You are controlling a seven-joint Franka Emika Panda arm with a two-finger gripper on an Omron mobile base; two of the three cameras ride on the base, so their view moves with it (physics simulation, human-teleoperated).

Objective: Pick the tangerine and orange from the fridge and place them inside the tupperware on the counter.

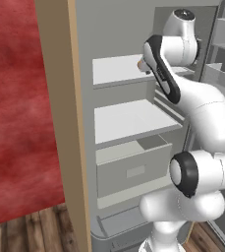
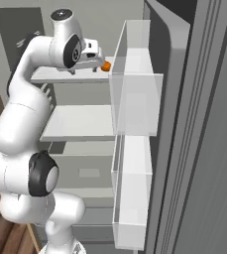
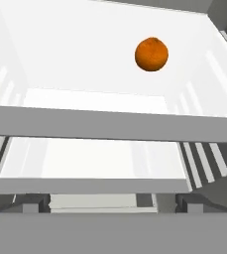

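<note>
The fridge [image 1: 82, 29] stands open, and my arm reaches in at the level of its upper white shelf [image 1: 115, 70]. On that shelf lies one round orange-coloured fruit [image 3: 151, 53]; whether it is the orange or the tangerine I cannot tell. The same fruit [image 2: 105, 66] shows just past the tip of my gripper [image 2: 99, 60], and a sliver of it [image 1: 141, 64] peeks out beside my forearm. The gripper is open with nothing in it, a short way from the fruit. The other fruit is hidden. The tupperware and the counter are out of view.
Below are a second white shelf [image 1: 131, 120] and a grey drawer [image 1: 133, 170]. The open door with its clear racks [image 2: 135, 104] stands close on the right. A tan wooden panel [image 1: 60, 98] and a red wall [image 1: 15, 98] are on the left.
</note>
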